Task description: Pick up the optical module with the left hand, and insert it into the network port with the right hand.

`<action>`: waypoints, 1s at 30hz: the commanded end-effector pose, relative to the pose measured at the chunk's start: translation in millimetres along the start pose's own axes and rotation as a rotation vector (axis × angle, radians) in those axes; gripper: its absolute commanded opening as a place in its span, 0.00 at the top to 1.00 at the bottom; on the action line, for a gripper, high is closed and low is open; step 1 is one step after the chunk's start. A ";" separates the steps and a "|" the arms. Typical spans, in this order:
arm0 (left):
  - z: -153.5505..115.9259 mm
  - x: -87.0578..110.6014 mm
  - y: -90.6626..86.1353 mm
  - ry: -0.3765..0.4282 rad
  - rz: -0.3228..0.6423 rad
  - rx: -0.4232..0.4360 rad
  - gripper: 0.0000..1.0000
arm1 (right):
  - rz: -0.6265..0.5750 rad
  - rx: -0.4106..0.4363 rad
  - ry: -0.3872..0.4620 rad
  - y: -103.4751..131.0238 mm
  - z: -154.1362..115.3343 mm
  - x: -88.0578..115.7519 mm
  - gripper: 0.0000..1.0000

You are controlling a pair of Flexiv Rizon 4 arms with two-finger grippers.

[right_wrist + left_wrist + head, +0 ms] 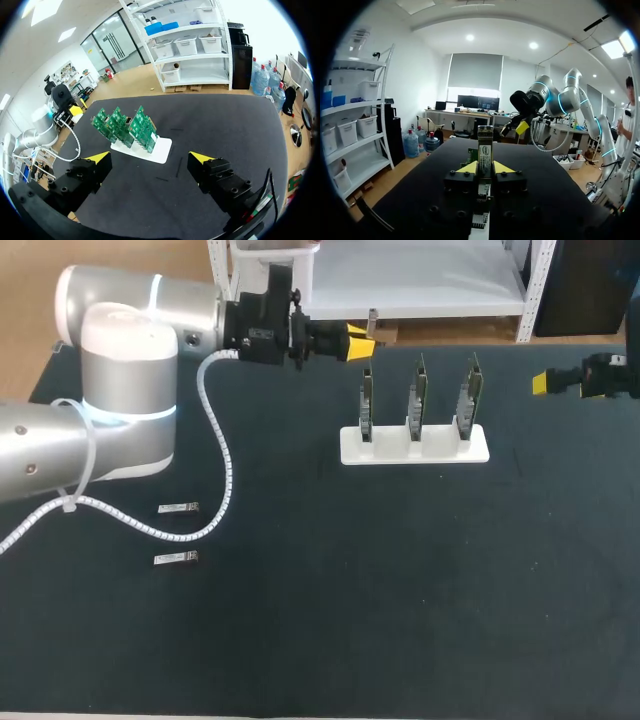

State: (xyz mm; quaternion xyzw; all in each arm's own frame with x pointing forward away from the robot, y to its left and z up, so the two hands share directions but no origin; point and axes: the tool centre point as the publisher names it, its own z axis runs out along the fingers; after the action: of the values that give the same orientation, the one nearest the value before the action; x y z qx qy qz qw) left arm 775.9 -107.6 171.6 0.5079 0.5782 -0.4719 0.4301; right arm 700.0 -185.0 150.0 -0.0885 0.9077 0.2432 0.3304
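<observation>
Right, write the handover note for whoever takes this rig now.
Left gripper: shut on the optical module, up near the leftmost board.
Right gripper: open, empty, at the table's right edge.
Three circuit boards stand in the white stand; two spare modules lie by the left arm.
Done: pick-up. Left: hand the module to the right gripper and plug it into a board.

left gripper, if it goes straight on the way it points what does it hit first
Probably the nearest circuit board in the white rack, right ahead of the left gripper; it may be high enough to pass over.
</observation>
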 end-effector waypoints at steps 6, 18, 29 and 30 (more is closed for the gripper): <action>0.2 3.3 -7.5 0.006 0.007 -0.005 1.00 | 0.000 0.000 0.000 0.0 0.0 0.0 0.00; 1.9 6.9 -11.4 0.005 -0.009 -0.010 1.00 | 0.000 0.000 0.000 0.0 0.0 0.0 0.00; 1.8 6.9 -11.4 -0.009 -0.021 -0.017 1.00 | 0.000 0.000 0.000 0.0 0.0 0.0 0.00; 1.8 6.9 -11.4 -0.009 -0.021 -0.017 1.00 | 0.000 0.000 0.000 0.0 0.0 0.0 0.00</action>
State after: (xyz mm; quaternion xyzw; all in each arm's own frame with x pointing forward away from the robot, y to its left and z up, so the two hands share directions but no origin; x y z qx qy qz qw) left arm 766.3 -108.9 166.2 0.4981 0.5851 -0.4753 0.4285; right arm 700.0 -185.0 150.0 -0.0885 0.9077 0.2432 0.3304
